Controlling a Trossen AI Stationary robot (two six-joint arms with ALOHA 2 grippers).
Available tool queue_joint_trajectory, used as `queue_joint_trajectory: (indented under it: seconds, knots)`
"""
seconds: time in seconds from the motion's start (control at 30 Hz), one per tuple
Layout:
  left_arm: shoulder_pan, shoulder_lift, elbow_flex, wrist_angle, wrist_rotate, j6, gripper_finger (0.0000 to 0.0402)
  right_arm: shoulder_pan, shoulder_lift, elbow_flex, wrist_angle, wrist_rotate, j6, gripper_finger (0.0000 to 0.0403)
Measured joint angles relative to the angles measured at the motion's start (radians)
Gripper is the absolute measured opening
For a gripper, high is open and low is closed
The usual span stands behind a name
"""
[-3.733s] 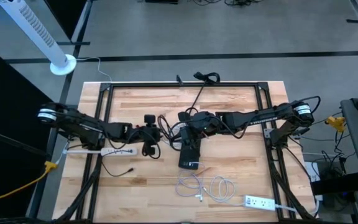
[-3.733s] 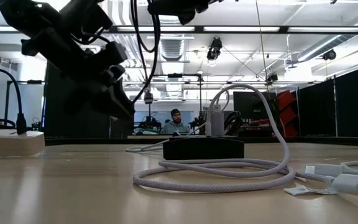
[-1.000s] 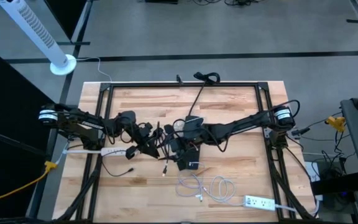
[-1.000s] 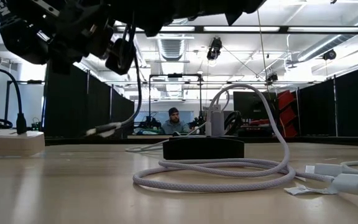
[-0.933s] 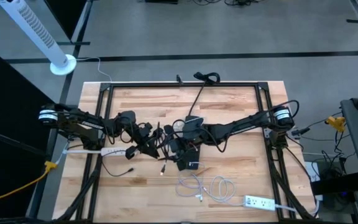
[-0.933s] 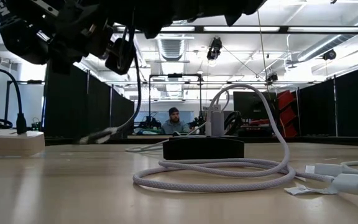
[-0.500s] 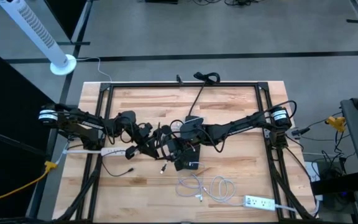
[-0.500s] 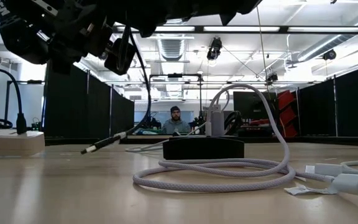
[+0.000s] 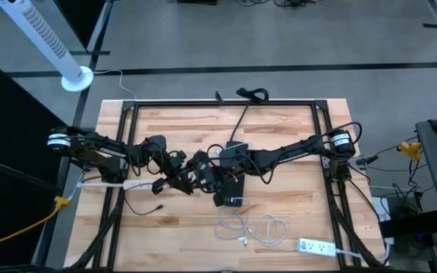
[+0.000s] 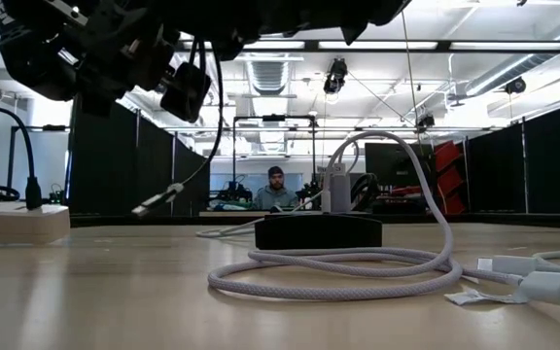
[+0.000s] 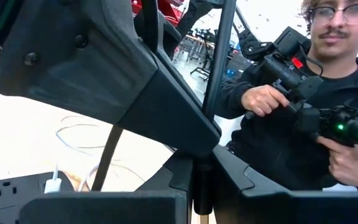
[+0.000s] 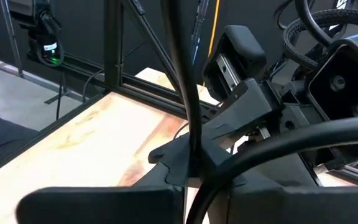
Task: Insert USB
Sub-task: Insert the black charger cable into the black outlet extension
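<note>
Both arms meet over the middle of the light wooden slatted table. The left gripper and the right gripper sit just beside each other, each with its fingers clamped together on the thin black USB cable. The cable's free silver-tipped plug hangs tilted in the air above the tabletop, well left of the flat black rectangular charging hub, which lies on the table with a coiled grey braided cable in front of it.
</note>
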State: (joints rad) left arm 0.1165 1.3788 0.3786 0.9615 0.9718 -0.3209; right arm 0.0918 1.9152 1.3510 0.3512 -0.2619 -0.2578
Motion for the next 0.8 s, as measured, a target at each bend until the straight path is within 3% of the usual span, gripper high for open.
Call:
queue_joint_trajectory:
  seconds: [0.13,0.3,0.53,0.67,0.8]
  knots:
    - [0.006,-0.002,-0.001,0.0,0.001,-0.073,0.003,-0.001,-0.016,0.0,-0.037,0.005,-0.014,0.0004]
    - [0.03,-0.017,-0.001,-0.053,0.012,-0.106,0.0105,-0.001,-0.051,0.0,-0.138,0.036,-0.029,0.0002]
    - [0.078,-0.04,-0.002,-0.228,-0.019,0.016,0.0192,0.014,-0.118,0.0,-0.365,0.088,0.046,0.0001]
    - [0.096,-0.042,-0.002,-0.339,-0.145,0.078,0.0207,0.039,-0.141,0.0,-0.537,0.144,0.171,0.0]
    - [0.096,-0.042,-0.002,-0.47,-0.416,0.141,0.0202,0.06,-0.144,-0.001,-0.696,0.185,0.364,0.0]
